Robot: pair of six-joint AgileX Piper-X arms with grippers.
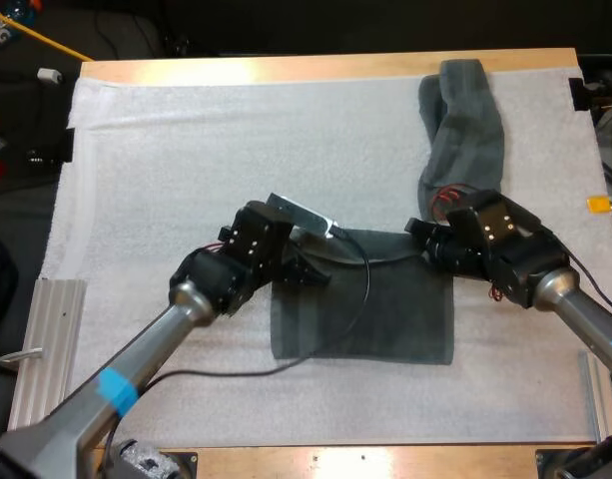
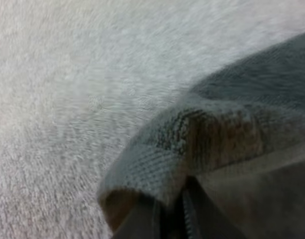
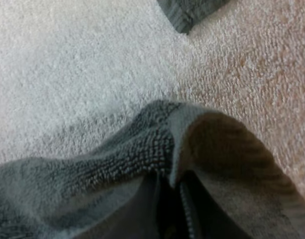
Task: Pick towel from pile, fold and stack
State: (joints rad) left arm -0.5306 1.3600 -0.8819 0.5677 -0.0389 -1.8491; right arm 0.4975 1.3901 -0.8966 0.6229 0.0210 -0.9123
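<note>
A dark grey-green towel [image 1: 370, 304] is partly lifted off the white mat [image 1: 186, 180] by its far edge near the table's middle. My left gripper [image 1: 310, 267] is shut on its far left corner, and the cloth [image 2: 202, 144] folds over the fingertips. My right gripper [image 1: 425, 244] is shut on the towel's far right corner, with the fabric [image 3: 182, 154] bunched over its fingers. A second towel [image 1: 460, 120] lies crumpled in a long strip at the mat's far right, and its corner [image 3: 184, 12] shows just beyond my right gripper.
The wooden table edge [image 1: 286, 68] runs along the far side of the mat. A metal rail [image 1: 46, 349] sits at the mat's near left.
</note>
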